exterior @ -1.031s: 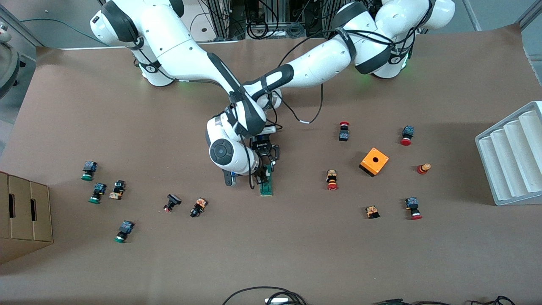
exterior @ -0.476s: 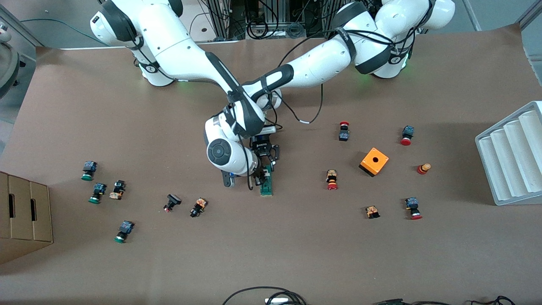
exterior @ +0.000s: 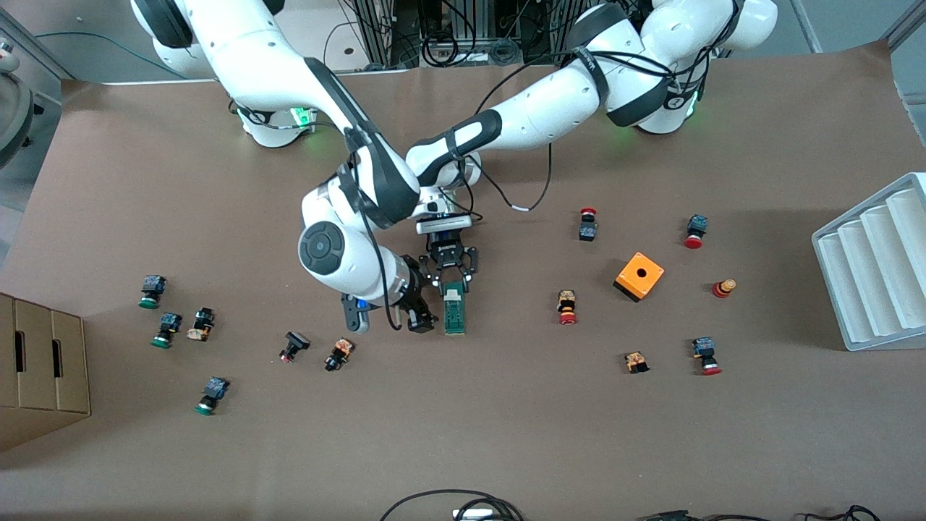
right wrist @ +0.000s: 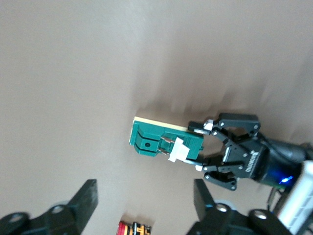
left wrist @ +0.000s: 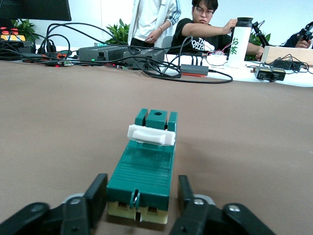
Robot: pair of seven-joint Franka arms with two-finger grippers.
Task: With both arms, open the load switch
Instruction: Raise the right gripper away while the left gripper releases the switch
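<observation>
The load switch point(exterior: 454, 312), a slim dark-green block with a cream underside, lies flat on the brown table. A white lever piece point(left wrist: 151, 134) sits across its top. My left gripper point(exterior: 453, 284) is low at the switch's end farther from the front camera. It is open, and its fingers point(left wrist: 96, 193) straddle that end with a small gap on each side. My right gripper point(exterior: 422, 317) hangs above the switch point(right wrist: 161, 142) toward the right arm's end, wide open point(right wrist: 144, 198), with only table between its fingers.
Small push-buttons lie scattered, the closest being an orange-and-black one point(exterior: 339, 354) and a red-capped one point(exterior: 567, 307). An orange box with a hole point(exterior: 639, 276) sits toward the left arm's end. A white ribbed rack point(exterior: 875, 268) and a cardboard box point(exterior: 40, 362) stand at the table's ends.
My right gripper has opened, let go of the switch and risen away from it. My left gripper's fingers have parted off the switch, which has stayed in place.
</observation>
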